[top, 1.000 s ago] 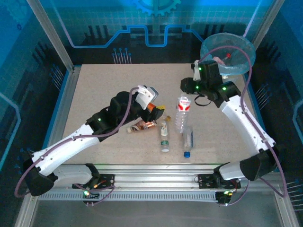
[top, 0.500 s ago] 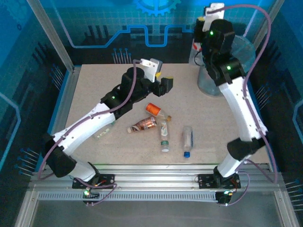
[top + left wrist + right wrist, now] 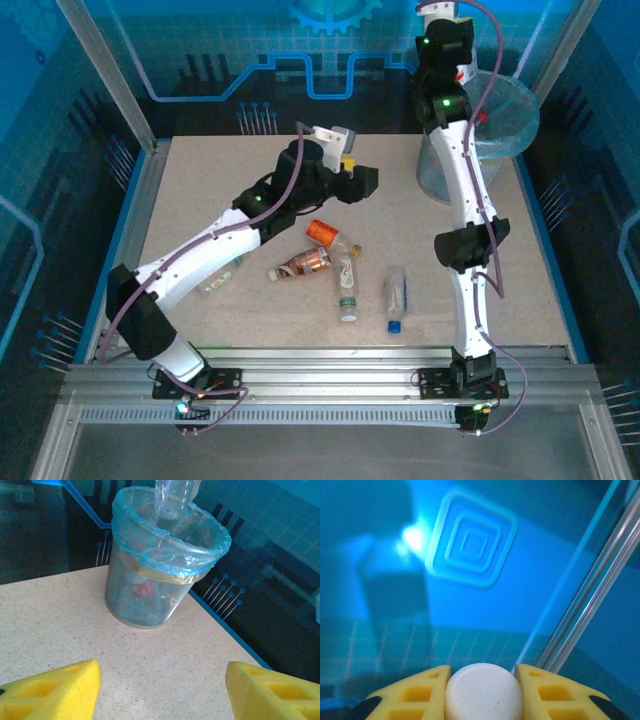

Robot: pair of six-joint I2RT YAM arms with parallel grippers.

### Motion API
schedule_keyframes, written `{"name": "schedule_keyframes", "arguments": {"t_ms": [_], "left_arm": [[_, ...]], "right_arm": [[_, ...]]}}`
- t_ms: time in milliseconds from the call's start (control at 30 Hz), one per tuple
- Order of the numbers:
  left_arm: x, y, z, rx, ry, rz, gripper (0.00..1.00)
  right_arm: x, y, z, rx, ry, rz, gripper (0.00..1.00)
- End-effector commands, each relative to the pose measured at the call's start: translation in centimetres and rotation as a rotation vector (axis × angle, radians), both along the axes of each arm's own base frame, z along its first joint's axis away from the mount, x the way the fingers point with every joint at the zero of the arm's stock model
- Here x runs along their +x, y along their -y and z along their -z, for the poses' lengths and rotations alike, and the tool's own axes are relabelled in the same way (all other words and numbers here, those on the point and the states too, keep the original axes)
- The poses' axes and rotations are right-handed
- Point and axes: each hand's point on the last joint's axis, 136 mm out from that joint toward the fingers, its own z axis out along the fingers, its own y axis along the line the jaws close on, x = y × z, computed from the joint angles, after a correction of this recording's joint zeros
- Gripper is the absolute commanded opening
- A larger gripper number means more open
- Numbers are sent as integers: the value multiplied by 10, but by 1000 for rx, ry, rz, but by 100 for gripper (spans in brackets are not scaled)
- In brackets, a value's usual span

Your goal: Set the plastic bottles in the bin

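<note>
R pincer [image 3: 483, 687] is clamping a clear bottle [image 3: 172, 497], dangling it over the bin [image 3: 131, 600], w/ some already inside. L pincer [image 3: 160, 692] is hovering wide open; approx five bottles [image 3: 346, 290] are waiting on the desk [image 3: 200, 190].

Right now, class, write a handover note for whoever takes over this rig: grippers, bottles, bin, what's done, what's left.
Left gripper: open, empty, above the table, facing the bin.
Right gripper: shut on a clear bottle, held over the bin's mouth.
Done: something red lies inside the bin.
Left: drop the held bottle; then the orange bottle, copper-labelled bottle, green-labelled bottle and blue-capped bottle lying mid-table.
</note>
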Motion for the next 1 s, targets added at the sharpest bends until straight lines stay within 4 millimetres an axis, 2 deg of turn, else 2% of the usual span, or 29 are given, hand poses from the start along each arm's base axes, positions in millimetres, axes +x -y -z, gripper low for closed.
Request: {"name": "schedule_keyframes", "arguments": {"t_ms": [0,133,167,333,533,700,733,967], "left_arm": [[-1,10,-4,-31,-45,44,68],[-2,14,-4,-39,-57,60,68],[-2,14,-3,-37,-61,61,68],[-4,12,6,-42,-88,53,68],[-4,13,18,-36,-116,52,68],[-3,12,18,-29,-109,52,68],[-3,13,18,-26,-107,53,69],[-2,13,21,-16,-109,49,69]], "right_arm": [[1,25,18,43,-32,76,0],[3,35,47,94,-118,83,0],[11,35,71,98,-169,89,0],[12,48,122,139,-303,127,2],[5,70,177,267,-419,156,3],[-2,86,220,397,-500,174,4],[-6,89,214,418,-489,170,5],[-12,105,240,500,-532,178,10]]}}
